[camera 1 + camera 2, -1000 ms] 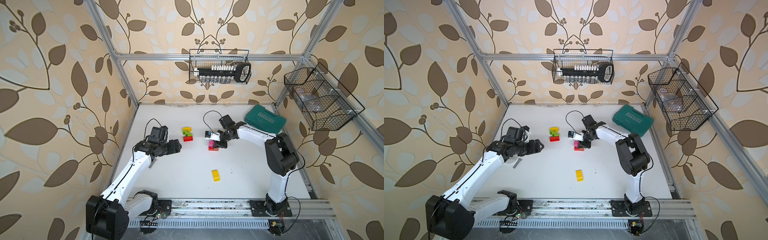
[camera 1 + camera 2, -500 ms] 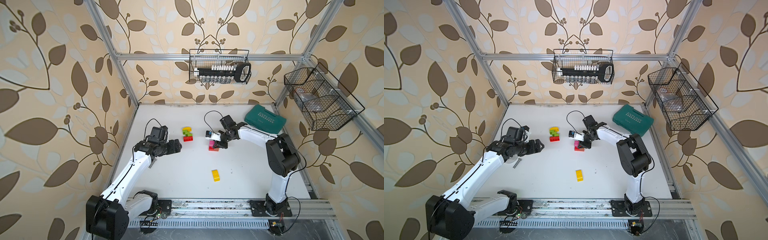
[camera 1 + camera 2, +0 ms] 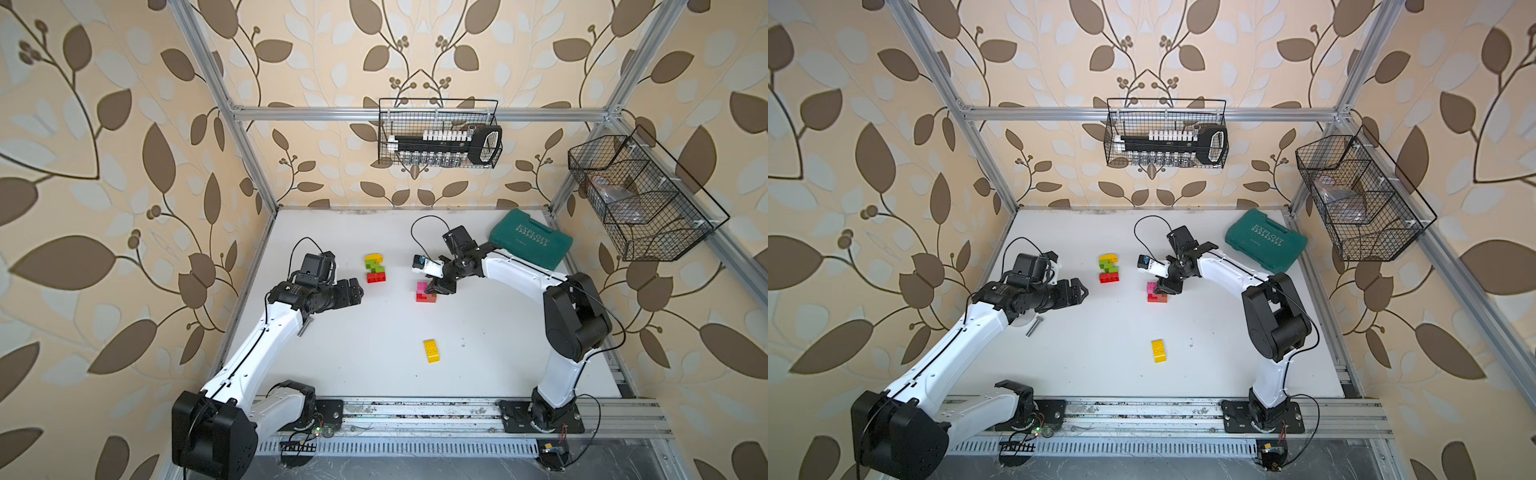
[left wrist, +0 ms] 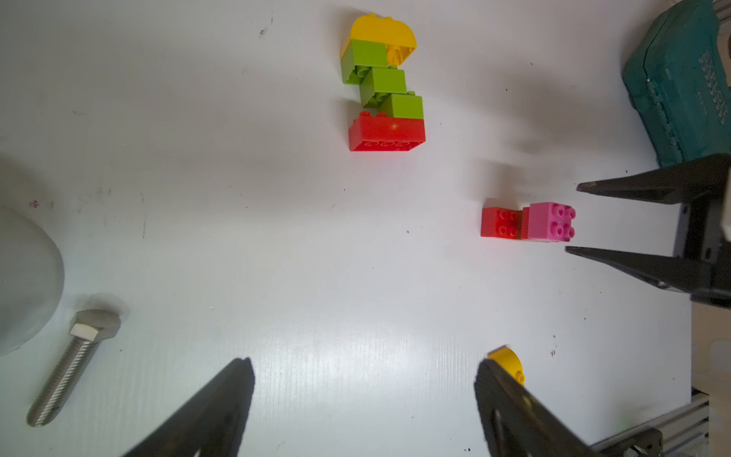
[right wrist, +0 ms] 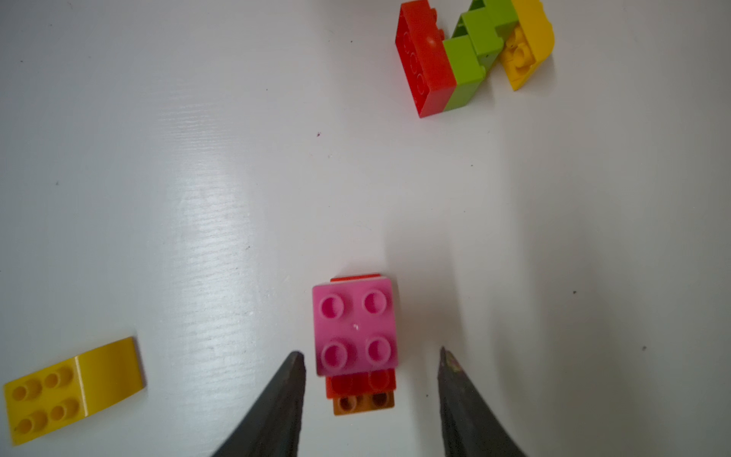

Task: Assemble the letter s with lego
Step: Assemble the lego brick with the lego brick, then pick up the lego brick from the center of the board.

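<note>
A lego stack of yellow, lime green and red bricks (image 3: 375, 269) (image 4: 381, 85) lies on its side on the white table. To its right stands a small stack with a pink brick (image 5: 356, 332) on top of red and orange ones (image 3: 424, 292). My right gripper (image 5: 370, 352) (image 3: 440, 289) is open, with one finger on each side of the pink brick and a gap at both sides. A loose yellow brick (image 3: 431, 351) (image 5: 75, 389) lies nearer the front. My left gripper (image 4: 364, 364) (image 3: 353, 291) is wide open and empty, left of the lying stack.
A teal case (image 3: 530, 243) lies at the back right, close behind my right arm. A steel bolt (image 4: 71, 364) (image 3: 304, 328) lies beside my left arm. Wire baskets hang on the back wall (image 3: 440, 139) and the right wall (image 3: 640, 199).
My right gripper's jaws have spread apart around the pink-topped stack. My left gripper's jaws have opened a little wider. Neither arm has shifted much.
</note>
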Controlling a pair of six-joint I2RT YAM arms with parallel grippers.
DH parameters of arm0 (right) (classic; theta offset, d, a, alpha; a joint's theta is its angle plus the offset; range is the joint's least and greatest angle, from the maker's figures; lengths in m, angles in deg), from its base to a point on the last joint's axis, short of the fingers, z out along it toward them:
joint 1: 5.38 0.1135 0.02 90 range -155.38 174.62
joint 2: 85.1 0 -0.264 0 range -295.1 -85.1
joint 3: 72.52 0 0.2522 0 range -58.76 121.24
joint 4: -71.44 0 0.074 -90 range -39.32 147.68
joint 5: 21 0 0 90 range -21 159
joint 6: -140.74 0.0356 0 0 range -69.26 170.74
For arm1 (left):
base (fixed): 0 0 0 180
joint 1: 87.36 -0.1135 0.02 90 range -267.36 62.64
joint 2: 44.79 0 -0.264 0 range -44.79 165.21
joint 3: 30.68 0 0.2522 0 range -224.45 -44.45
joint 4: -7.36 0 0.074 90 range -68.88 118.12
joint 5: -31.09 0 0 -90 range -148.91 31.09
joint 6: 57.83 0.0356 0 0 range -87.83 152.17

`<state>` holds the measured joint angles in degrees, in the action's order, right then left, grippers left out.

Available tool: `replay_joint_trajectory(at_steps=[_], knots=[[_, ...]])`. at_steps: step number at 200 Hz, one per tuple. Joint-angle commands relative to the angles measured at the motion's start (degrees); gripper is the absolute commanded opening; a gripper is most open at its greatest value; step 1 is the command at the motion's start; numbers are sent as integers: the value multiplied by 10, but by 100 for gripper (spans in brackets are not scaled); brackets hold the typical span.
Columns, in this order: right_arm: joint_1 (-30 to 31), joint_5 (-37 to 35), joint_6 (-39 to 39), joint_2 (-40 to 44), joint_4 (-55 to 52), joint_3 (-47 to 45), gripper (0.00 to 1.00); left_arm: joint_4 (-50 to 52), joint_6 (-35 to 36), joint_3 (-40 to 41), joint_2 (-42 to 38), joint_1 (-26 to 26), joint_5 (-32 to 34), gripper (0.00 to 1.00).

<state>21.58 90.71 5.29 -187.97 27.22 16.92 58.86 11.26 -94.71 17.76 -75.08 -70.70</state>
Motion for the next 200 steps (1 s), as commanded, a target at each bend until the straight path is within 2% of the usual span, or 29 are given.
replay_joint_trajectory(at_steps=[1,17,37,59,68,75,86,94,101,109,120,133,150,161,200], knots=[[-1,-27,72,109,11,-42,51,-2,8,3,-20,-8,7,90],[13,-74,155,203,64,-114,51,-3,6,3,-24,-10,6,90],[67,-167,267,332,139,-223,56,-5,3,6,-31,-12,4,90],[79,-155,398,414,170,-274,56,-6,0,8,-38,-14,2,87],[79,-148,450,428,165,-278,56,-5,1,9,-42,-14,1,86],[78,-136,491,433,139,-269,59,-6,0,10,-46,-14,1,86],[78,-93,533,437,127,-270,59,-6,-1,12,-52,-14,2,85],[97,-107,569,448,135,-292,58,-5,-1,11,-56,-14,7,85],[131,-148,590,468,153,-324,58,-5,-1,12,-60,-14,8,85],[200,-218,610,500,183,-370,62,-6,-1,12,-62,-14,12,85],[301,-353,651,545,226,-434,65,-5,-2,11,-63,-14,13,85],[411,-508,709,575,249,-490,60,-4,-4,11,-61,-14,14,84],[544,-698,740,569,214,-481,52,-5,-5,12,-60,-14,13,83],[592,-766,763,527,168,-451,54,-4,-5,11,-59,-14,14,83],[599,-760,832,332,-10,-322,65,1,-4,11,-61,-14,24,83]])
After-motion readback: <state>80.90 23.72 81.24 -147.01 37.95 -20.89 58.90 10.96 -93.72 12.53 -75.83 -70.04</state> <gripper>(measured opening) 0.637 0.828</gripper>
